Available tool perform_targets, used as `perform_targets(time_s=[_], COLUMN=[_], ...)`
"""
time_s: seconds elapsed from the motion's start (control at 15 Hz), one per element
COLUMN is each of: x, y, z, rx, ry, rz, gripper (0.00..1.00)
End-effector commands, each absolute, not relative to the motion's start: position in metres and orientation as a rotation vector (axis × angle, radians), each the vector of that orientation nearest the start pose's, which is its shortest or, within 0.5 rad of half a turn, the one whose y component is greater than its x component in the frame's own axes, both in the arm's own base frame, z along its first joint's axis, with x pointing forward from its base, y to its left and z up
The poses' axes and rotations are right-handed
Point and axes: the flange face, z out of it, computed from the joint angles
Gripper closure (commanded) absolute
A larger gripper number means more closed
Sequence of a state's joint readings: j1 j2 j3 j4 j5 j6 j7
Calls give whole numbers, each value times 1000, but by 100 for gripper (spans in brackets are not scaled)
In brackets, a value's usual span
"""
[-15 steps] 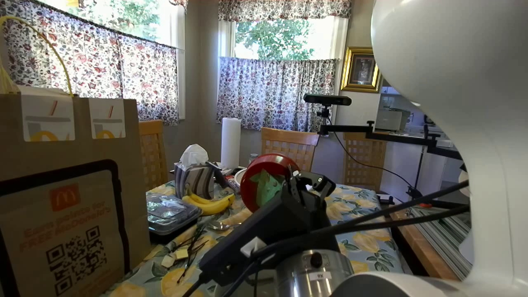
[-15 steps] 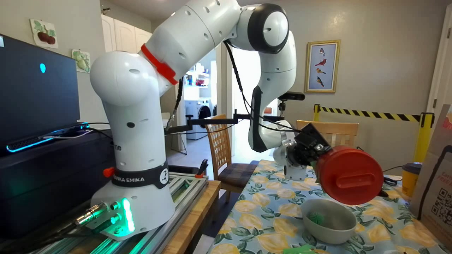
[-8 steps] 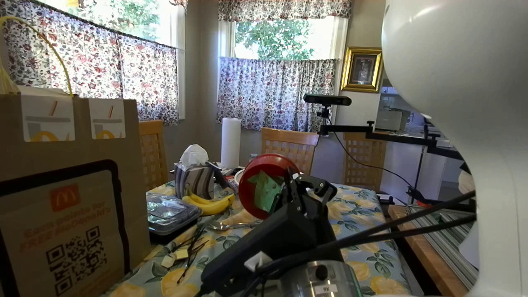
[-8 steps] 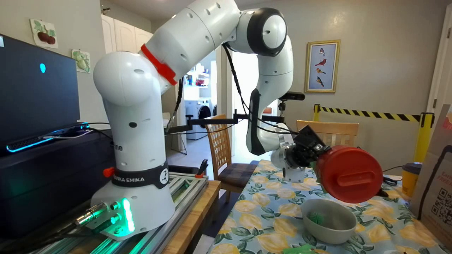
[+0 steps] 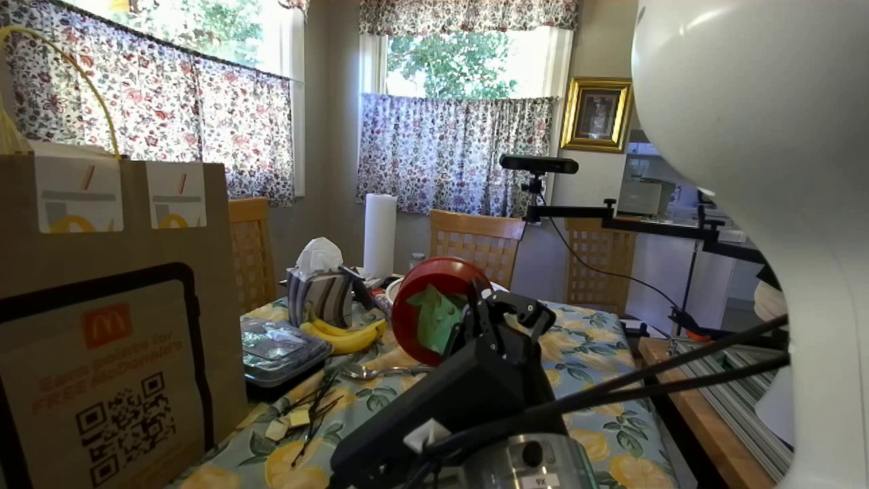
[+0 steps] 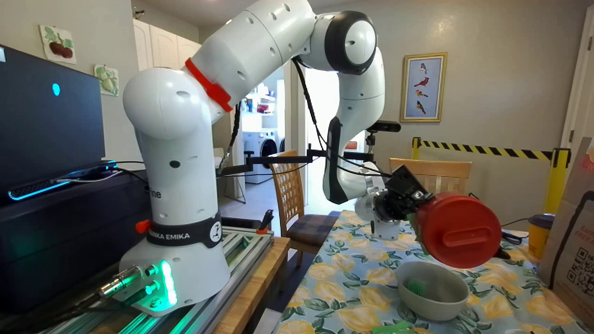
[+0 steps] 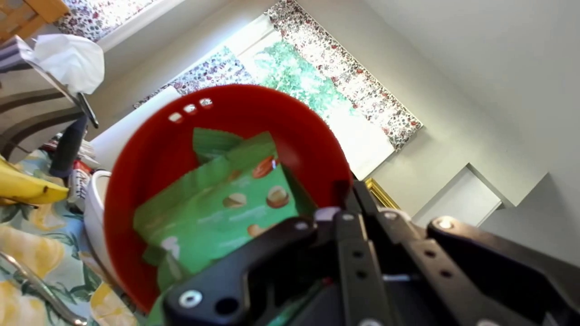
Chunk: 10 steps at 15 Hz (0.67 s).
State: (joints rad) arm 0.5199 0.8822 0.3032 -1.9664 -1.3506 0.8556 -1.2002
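From the left in the wrist view, yellow bananas [image 7: 27, 185] lie on a lemon-print tablecloth [image 7: 31, 244], just beside a striped tissue box [image 7: 31, 102] with a white tissue poking out, and a spoon [image 7: 43, 288] rests nearer the viewer. Next comes a white bowl [image 7: 94, 217], mostly hidden behind a red tub [image 7: 253, 113] that fills the middle. The red tub is tipped so that its mouth faces the viewer, and a green packet [image 7: 226, 203] printed with small pictures sits inside it. Right of the tub is the pincer [image 7: 351, 199], its jaws drawn narrow and pinching the right-hand rim, so that the tub sticks out to the left of the fingertips. Both exterior views show the tub held up above the table. In an exterior view, the white arm [image 6: 366, 88] comes down to the pincer, and the tub lies directly right of it, touching, its closed end with a raised bar turned toward the viewer. Lower in that view, a grey bowl [image 6: 450, 301] stands upright with a spiky green ball [image 6: 414, 287] in it. Farther right are a yellow cup [image 6: 539, 239] with a dark lid and a brown paper bag [image 6: 575, 227].
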Motion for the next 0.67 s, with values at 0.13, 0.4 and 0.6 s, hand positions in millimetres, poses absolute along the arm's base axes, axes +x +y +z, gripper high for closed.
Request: perform_targets(time_s=[0.13,0.4,0.6], x=[403,404,404], y=[236,229,225], z=[107,104,101], rx=[215,190,170], ry=[1365,1333,1306], rz=[-1925,-1956,-1976], gripper=[99,99,99])
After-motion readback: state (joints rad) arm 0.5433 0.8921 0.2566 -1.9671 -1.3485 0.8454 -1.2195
